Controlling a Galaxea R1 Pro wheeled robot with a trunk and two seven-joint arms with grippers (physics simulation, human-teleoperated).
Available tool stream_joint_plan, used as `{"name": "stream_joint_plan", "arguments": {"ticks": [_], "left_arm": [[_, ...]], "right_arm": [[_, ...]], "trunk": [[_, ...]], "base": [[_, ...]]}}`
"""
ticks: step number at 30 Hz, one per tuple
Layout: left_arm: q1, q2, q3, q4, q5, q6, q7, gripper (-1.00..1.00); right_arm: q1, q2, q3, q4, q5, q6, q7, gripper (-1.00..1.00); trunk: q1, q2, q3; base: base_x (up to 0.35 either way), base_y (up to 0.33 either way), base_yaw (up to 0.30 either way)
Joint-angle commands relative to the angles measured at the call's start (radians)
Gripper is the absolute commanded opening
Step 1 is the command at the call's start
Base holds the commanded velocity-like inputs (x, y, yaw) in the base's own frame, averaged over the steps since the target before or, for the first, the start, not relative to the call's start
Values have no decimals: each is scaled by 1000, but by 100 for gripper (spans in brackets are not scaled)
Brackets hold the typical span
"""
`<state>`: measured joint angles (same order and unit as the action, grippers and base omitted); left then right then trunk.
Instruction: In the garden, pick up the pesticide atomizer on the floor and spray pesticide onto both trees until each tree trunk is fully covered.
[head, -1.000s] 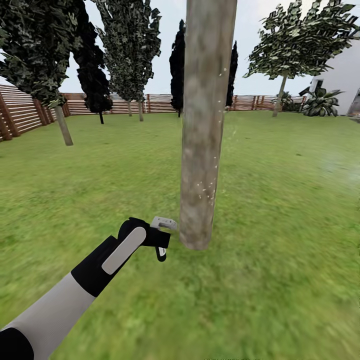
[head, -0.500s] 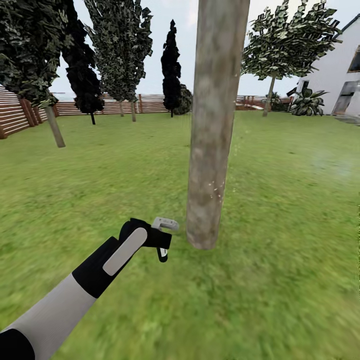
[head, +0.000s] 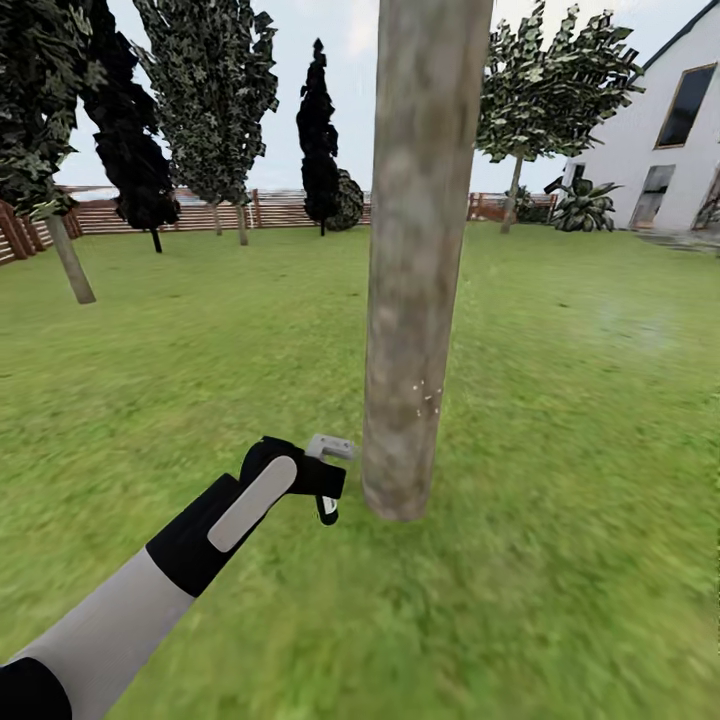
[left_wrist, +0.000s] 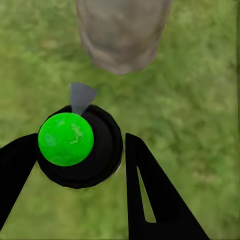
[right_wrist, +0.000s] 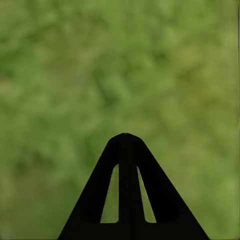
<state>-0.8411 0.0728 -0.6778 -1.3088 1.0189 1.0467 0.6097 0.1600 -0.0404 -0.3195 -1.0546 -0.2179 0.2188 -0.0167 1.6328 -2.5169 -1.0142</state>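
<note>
The left gripper (head: 322, 478) clasped the pesticide atomizer (left_wrist: 80, 145) just beside the tree trunk (head: 415, 300) foot, above the lawn (head: 560, 400), while the right gripper (right_wrist: 126, 137) was closed, holding nothing.

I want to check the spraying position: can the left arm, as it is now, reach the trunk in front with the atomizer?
Probably yes: the left gripper holds the pesticide atomizer close beside the tree trunk, low near its base, with open grass between.

Mottled grey-brown tree trunk (head: 412, 300) with white specks (head: 428, 397), black atomizer (left_wrist: 80, 147) green-capped, green lawn (head: 580, 420).
</note>
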Motion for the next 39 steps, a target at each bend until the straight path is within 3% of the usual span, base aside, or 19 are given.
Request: {"name": "stream_joint_plan", "arguments": {"ticks": [1,7,27,39], "left_arm": [[-1,1,-8,-1,9,0,10,-100],[-1,1,-44,-1,9,0,10,-100],[-1,1,-46,0,28,0,10,-100],[-1,-1,-52,3,29,0,9,-100]], "right_arm": [[0,1,-4,-2,-9,6,-2,-100],[0,1,-10,-2,-9,7,0,-100],[0,-1,-10,-2,-10,7,0,-100],[0,-1,-10,-3,-11,7,0,-100]], "trunk": [[0,0,-1],[0,0,0],[0,0,2],[0,0,3]], "base": [[300,0,-108],[79,0,-73],[87,259,-154],[-26,256,-126]]}}
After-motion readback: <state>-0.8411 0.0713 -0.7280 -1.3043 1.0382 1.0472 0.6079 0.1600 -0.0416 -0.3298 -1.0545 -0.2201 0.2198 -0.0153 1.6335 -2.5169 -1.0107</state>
